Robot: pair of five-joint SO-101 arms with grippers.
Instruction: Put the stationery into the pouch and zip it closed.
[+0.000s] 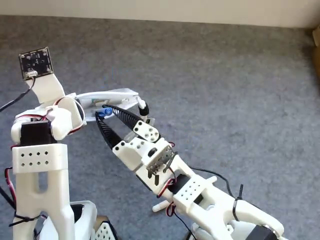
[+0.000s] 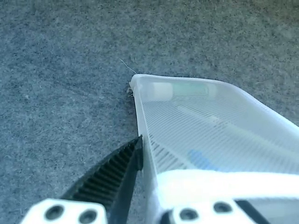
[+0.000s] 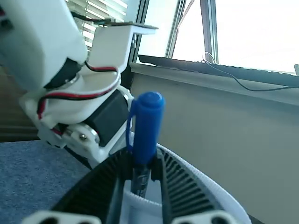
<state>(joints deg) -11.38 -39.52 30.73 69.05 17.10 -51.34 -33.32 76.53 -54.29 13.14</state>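
Insert step: right gripper [image 3: 140, 161] clamps the blue pen [image 3: 145, 123] at the pouch [image 2: 210, 121] mouth, left gripper [image 2: 148, 161] pinches the pouch edge; next, probably push in and release.

Left gripper [image 2: 148, 158] and right gripper [image 1: 104, 115], jaws clamped, sit tip to tip.

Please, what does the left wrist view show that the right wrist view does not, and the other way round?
From the left wrist view: the pouch's striped translucent side, with pale shapes and a blue one inside, and the left claw at its edge. From the right wrist view: the right claw shut on a blue pen below its cap, the left arm close behind, and a window. Shared: the grey carpet and the pouch, which the right wrist view gives as what looks like a white rim.
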